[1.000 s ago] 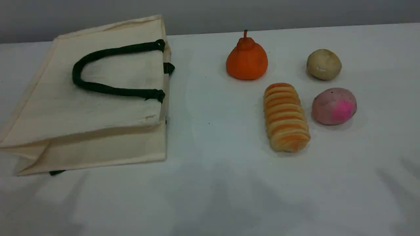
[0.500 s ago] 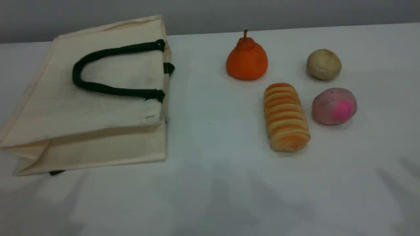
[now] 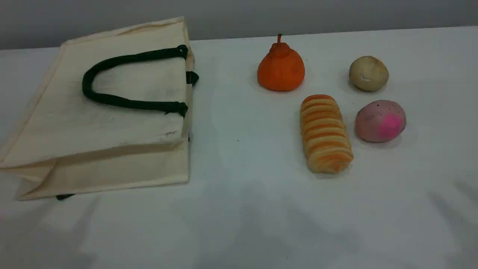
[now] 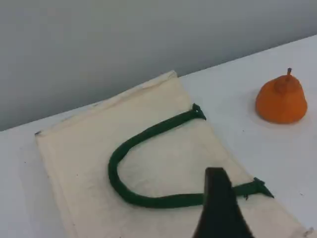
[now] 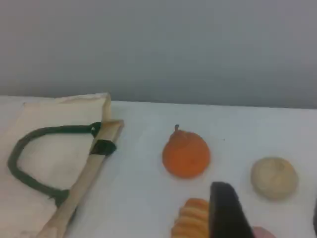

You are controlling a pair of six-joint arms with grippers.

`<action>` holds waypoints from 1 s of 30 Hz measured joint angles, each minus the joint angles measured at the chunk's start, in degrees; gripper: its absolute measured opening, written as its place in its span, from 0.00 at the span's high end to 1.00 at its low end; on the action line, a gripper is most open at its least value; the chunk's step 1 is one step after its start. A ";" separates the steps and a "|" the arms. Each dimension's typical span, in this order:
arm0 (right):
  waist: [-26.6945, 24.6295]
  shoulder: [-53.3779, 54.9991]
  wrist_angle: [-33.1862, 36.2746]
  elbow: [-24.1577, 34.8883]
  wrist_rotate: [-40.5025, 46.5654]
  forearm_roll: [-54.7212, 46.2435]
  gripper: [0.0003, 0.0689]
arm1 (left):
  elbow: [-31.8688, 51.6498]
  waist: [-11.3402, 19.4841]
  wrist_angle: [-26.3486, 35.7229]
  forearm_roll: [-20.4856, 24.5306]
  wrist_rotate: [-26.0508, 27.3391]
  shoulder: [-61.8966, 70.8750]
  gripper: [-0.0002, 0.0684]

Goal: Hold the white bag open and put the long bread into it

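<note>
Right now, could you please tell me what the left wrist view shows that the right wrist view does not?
Only the left wrist view shows the left gripper's fingertip and the white bag out to its left edge, which the other view cuts off. Only the right wrist view shows the end of the long bread, the beige round bun and the right gripper's fingertip. Both show the white bag, its green handle and the orange pear-shaped fruit.

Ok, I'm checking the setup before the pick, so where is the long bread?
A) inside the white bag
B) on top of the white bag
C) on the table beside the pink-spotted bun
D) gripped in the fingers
C: the long bread lies on the table beside the pink-spotted bun, well apart from the white bag.
</note>
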 joint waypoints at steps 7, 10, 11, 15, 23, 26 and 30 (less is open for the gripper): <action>0.00 0.00 0.00 0.00 0.00 0.00 0.51 | 0.00 0.00 0.17 0.00 0.00 0.00 0.39; 0.00 0.00 0.00 0.00 0.00 0.00 0.51 | 0.00 0.00 0.17 0.00 0.00 0.00 0.39; 0.00 0.00 0.00 0.00 0.00 0.00 0.51 | 0.00 0.00 0.17 0.00 0.00 0.00 0.39; 0.00 0.00 0.00 0.00 0.00 0.00 0.51 | 0.00 0.00 0.32 0.00 0.00 0.00 0.39; 0.00 0.00 0.00 0.00 0.00 0.00 0.51 | 0.00 0.00 1.05 -3.54 1.09 0.00 0.39; 0.00 0.00 0.00 0.00 0.00 0.00 0.51 | 0.15 0.00 3.00 -11.13 6.20 0.00 0.39; 0.00 0.00 0.00 0.04 0.00 0.00 0.51 | 0.70 0.00 7.65 -27.70 19.42 0.00 0.39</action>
